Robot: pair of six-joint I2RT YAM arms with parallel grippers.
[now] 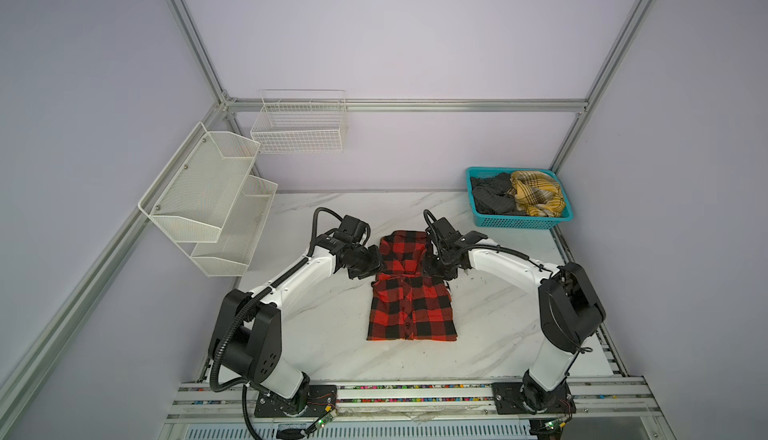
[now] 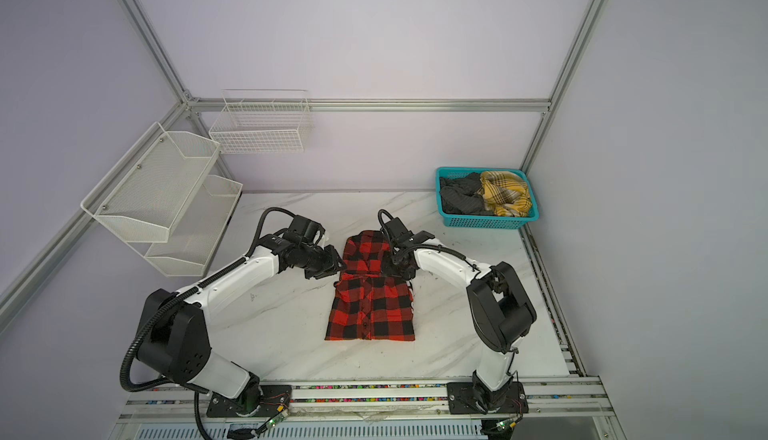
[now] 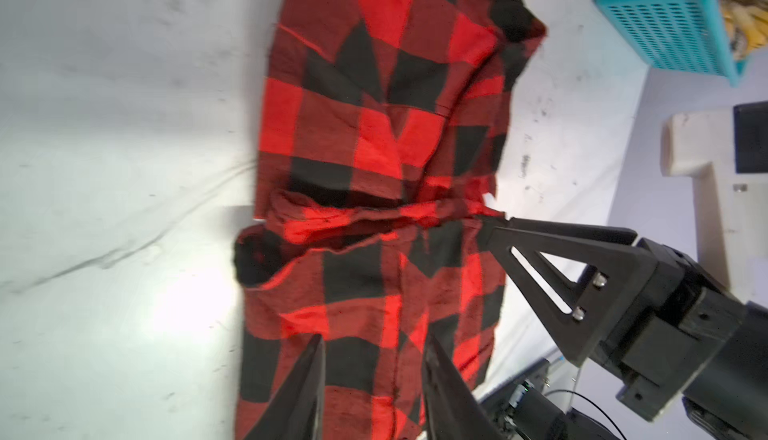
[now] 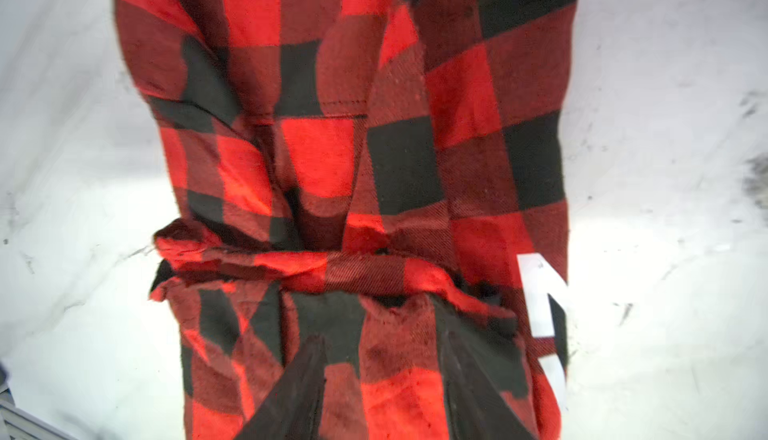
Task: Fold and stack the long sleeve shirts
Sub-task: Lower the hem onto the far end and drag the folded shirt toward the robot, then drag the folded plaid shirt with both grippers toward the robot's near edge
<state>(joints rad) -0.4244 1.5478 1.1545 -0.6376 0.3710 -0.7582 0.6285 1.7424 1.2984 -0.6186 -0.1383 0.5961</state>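
Starting at the near edge of the marble worktop (image 1: pixel 324 334): the left arm (image 1: pixel 291 280) and right arm (image 1: pixel 507 267) are mounted there, one toward each near corner, and both bend in toward the middle.

The red-and-black check shirt (image 1: pixel 409 305) lies flat in the centre of the worktop with its button strip (image 1: pixel 405 317) facing up. The hem is closest to the near edge, and the whole outline is a narrow rectangle.

About halfway up, a scrunched band of cloth (image 3: pixel 374 213) runs across it side to side, and that's where both grippers are. The left gripper (image 3: pixel 374 375) sits at the shirt's left edge by that band. In its wrist view the two fingers stand apart with plain cloth showing between them, nothing pinched. The right gripper (image 4: pixel 382 375) is at the opposite edge, same deal: fingers spread over the fabric, no fold caught between them. No fingertip actually touches the cloth, they're all above it.

The right wrist view also catches a big white block letter (image 4: pixel 540 301) at the shirt's side. Past the band, the rest of the shirt carries on toward the far edge, a bit rumpled.

In the far right corner there's a teal basket (image 1: pixel 523 222) with a dark grey shirt (image 1: pixel 492 197) and a yellow plaid shirt (image 1: pixel 538 195) bunched up inside. Off the worktop, a white mesh shelf (image 1: pixel 208 193) hangs on the left wall and a wire basket (image 1: pixel 299 126) on the back wall.
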